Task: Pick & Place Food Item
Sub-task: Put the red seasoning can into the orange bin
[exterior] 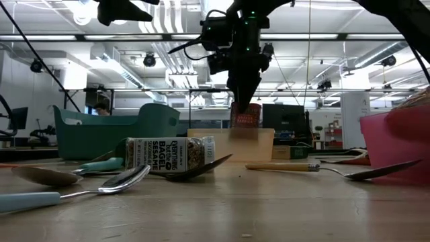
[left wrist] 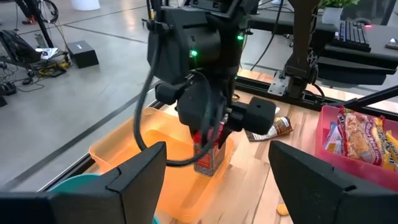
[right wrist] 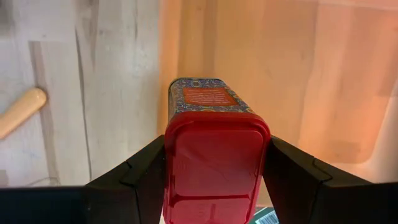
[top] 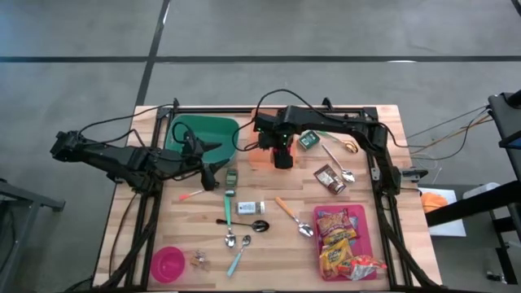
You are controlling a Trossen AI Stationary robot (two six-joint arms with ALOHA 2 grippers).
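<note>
A small tin with a red lid [right wrist: 214,155] and a patterned body stands upright at the orange see-through tray [left wrist: 143,149], in the middle of the table's far half. My right gripper [top: 282,157] hangs over it, pointing down, shut on the tin [left wrist: 208,157]. In the low view the tin [exterior: 246,115] shows above the tray's wall [exterior: 232,144], which hides its bottom. My left gripper [top: 213,176] waits open to the left of the tray, by the green bin, with nothing between its fingers [left wrist: 134,180]. My right gripper pinches the tin between its two fingers, one on each of the two narrow sides of the red lid [right wrist: 171,168]. The fingers come from above, pointing down. The tin stays upright with its lower end inside the orange tray; whether it rests on the tray's floor I cannot tell.
A green bin [top: 203,134] stands at the far left. A pink tray [top: 346,240] of snack packs sits near right. Several spoons, a seasoning jar [top: 248,207], a pink bowl [top: 168,262], a green tin [top: 308,140] and a brown packet [top: 330,179] lie about.
</note>
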